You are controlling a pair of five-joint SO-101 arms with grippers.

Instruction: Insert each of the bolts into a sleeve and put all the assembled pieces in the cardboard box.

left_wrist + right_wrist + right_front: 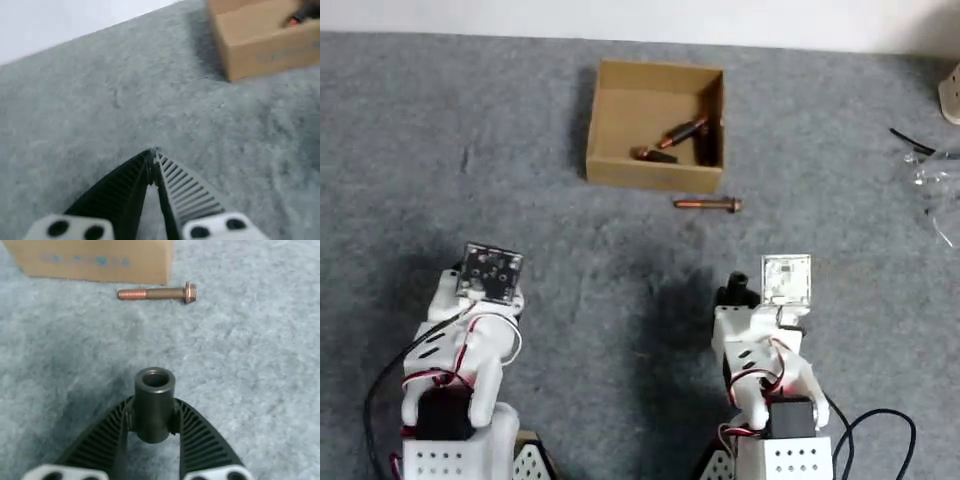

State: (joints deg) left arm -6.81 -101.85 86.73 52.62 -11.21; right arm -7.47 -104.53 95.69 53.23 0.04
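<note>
Sleeve: a dark metal sleeve (155, 395) sits pinched between the two ribbed fingers of the right claw (153, 412). Its open bore end sticks out past the fingertips and faces the wrist camera.
Right claw: it is clamped on the sleeve from both sides, one finger (197, 437) against each flank. From above it hangs over the carpet on the right side of the table, with the dark sleeve (735, 292) showing at the arm's front end.
Bolt: one copper-coloured bolt (157, 292) lies loose on the carpet, straight ahead of the right claw and well apart from it. It lies crosswise to the claw, between the claw and the box. From above, the bolt (706, 204) is just beside the box's near wall without touching it, its flanged head toward the right.
Cardboard box: the open box (650, 175) stands at the far middle of the table. Two dark-and-copper assembled pieces lie inside toward its right half, one (685, 130) slanted near the right wall and one (652, 154) closer to the near wall.
Left claw: its fingers are pressed together tip to tip with nothing between them (152, 156). It hangs over bare carpet on the left, and the box (265, 45) is far ahead and off to one side.
Surface: grey carpet (520, 220) covers the table.
Clutter: clear plastic and dark wire bits (925, 165) lie at the far right edge.
</note>
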